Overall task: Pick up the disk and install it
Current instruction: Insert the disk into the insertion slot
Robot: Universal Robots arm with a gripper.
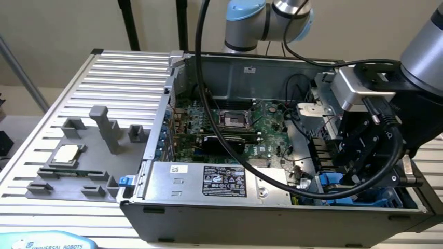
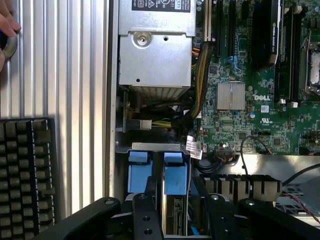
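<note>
Open pincer, blue-railed disk slotted in the bay between its fingers; power supply ahead, motherboard alongside.

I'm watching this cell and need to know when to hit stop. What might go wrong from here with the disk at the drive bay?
1. The disk, under the claw, stands close beside a second blue carrier; a slight tilt might jam them together.
2. The cable bundle next to the bay may get snagged.
3. A hand rests on the table beside the case, possibly within the arm's sweep.
</note>
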